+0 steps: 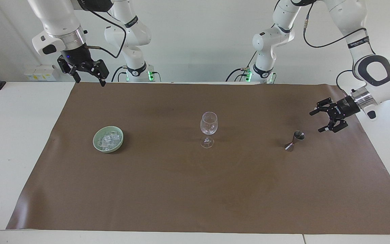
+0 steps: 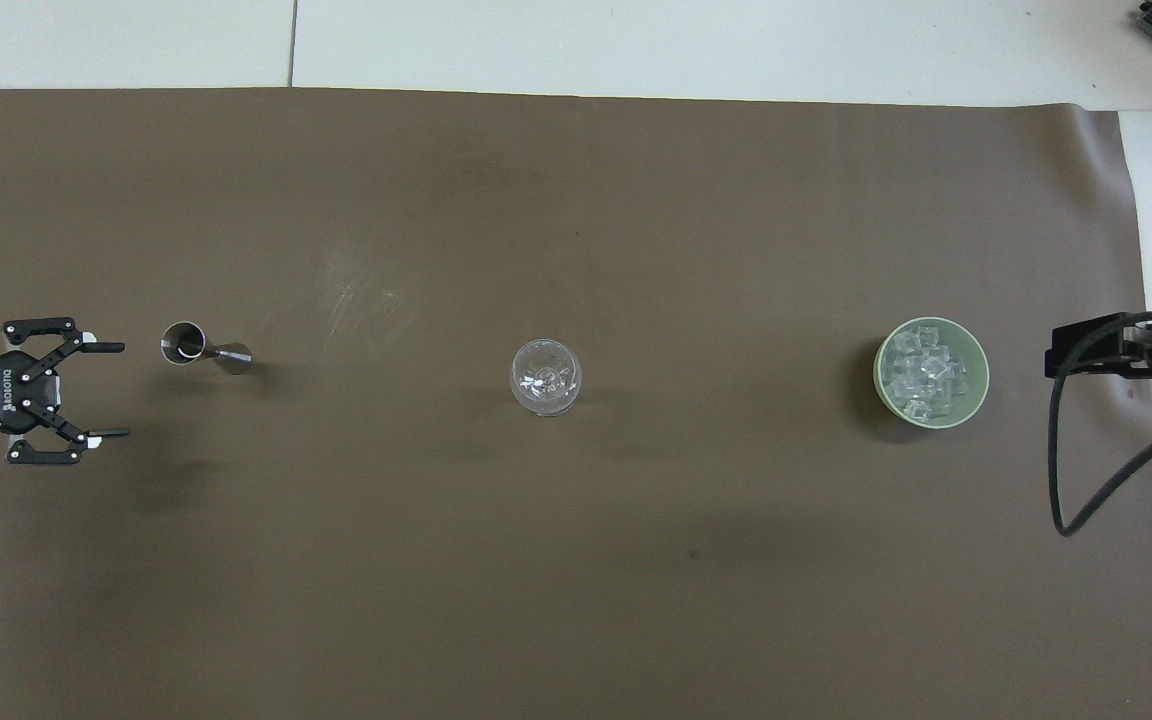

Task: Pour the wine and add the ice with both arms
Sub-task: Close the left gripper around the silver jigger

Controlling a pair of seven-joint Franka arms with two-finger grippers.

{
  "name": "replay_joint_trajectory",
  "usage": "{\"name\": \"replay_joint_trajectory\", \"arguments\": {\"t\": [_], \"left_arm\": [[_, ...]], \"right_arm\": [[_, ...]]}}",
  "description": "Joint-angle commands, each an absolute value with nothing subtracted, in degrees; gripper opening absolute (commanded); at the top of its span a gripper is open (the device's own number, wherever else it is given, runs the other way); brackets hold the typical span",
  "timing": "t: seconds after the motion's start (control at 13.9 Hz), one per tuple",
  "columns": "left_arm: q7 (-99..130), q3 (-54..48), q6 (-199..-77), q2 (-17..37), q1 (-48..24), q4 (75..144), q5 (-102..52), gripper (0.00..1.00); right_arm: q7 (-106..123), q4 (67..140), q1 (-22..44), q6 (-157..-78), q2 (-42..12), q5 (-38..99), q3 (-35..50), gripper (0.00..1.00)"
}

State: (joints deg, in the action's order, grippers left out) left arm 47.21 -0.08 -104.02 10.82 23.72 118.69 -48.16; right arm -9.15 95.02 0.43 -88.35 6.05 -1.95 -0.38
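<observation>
White jointed arms (image 1: 372, 66), silver wrist rings, blk cables, blk grippers

White table (image 1: 19, 142) under a broad brown mat (image 1: 195, 196). On the mat, in a row: pale green bowl (image 1: 96, 141) of ice (image 1: 108, 140) toward the right arm's end; clear wine glass (image 1: 209, 133) upright at the middle; small metal jigger (image 1: 294, 141) upright toward the left arm's end. All three well apart. White tabletop bare around the mat's edges.
</observation>
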Motion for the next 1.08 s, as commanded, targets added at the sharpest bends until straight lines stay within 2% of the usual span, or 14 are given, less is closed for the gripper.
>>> {"name": "replay_joint_trajectory", "arguments": {"t": [0.0,0.22,0.79,1.0], "left_arm": [[45.3,-0.6,-105.5,11.8,24.4,120.8,-52.5,1.00],[45.2,-0.6,-105.7,14.3,25.0,122.0,-56.4,1.00],[42.7,-0.6,-105.6,16.7,24.5,121.8,-62.2,1.00],[37.4,-0.6,-103.4,22.0,25.5,121.6,-66.8,1.00]], "right_arm": [[-7.4,96.4,0.4,-88.2,7.4,-1.0,-0.5,1.00],[-7.4,96.4,0.4,-88.2,7.4,-1.0,-0.5,1.00],[-7.4,96.4,0.4,-88.2,7.4,-1.0,-0.5,1.00],[-7.4,96.4,0.4,-88.2,7.4,-1.0,-0.5,1.00]]}}
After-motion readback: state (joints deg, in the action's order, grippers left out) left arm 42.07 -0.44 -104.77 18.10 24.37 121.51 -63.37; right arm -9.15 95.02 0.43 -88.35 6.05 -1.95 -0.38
